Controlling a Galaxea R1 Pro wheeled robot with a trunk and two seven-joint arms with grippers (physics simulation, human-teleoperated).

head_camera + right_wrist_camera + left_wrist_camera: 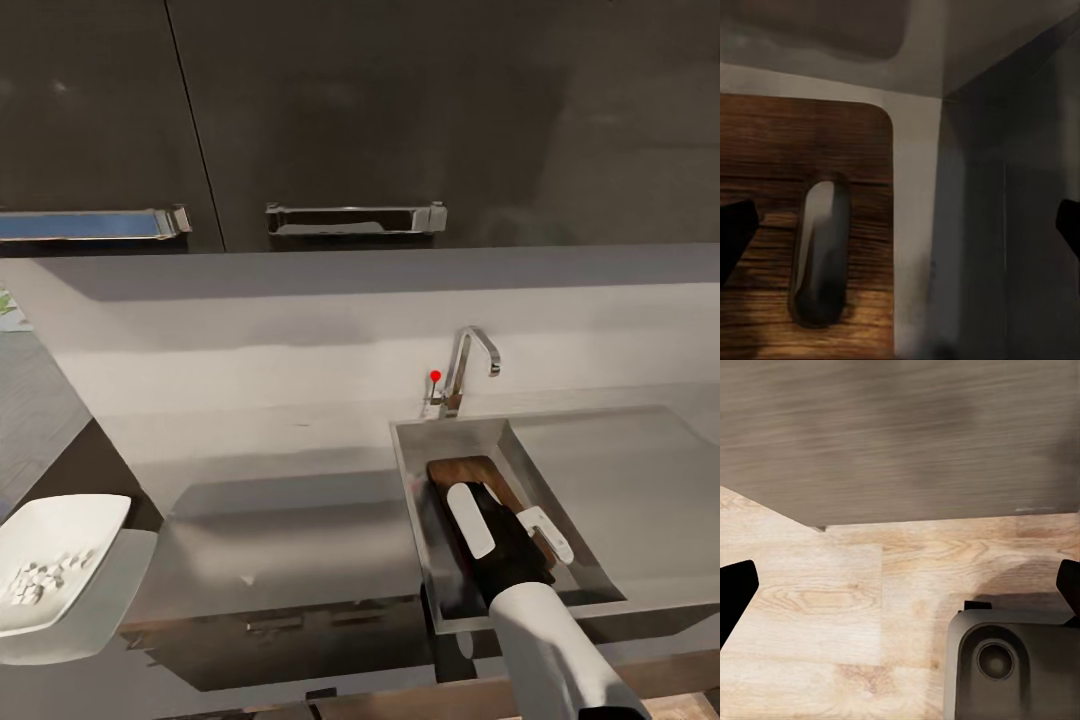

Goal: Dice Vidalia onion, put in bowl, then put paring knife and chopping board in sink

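The dark brown chopping board (466,469) lies inside the steel sink (412,500), mostly covered by my right arm (545,625), which reaches down into the basin. In the right wrist view the board (810,150) shows its slot handle (819,251) just below my right gripper (900,229), whose jaws stand wide open and hold nothing. The white bowl (98,508) sits at the far left with diced onion pieces (42,580) in it. My left gripper (900,589) hangs open over the wood floor (817,600). The paring knife is hidden or out of view.
A chrome tap (470,362) with a red knob (435,376) stands behind the sink. The grey countertop (280,500) stretches between bowl and sink, with a drainboard (640,480) on the right. Dark upper cabinets with chrome handles (355,218) hang above. My base (1016,664) is by the left gripper.
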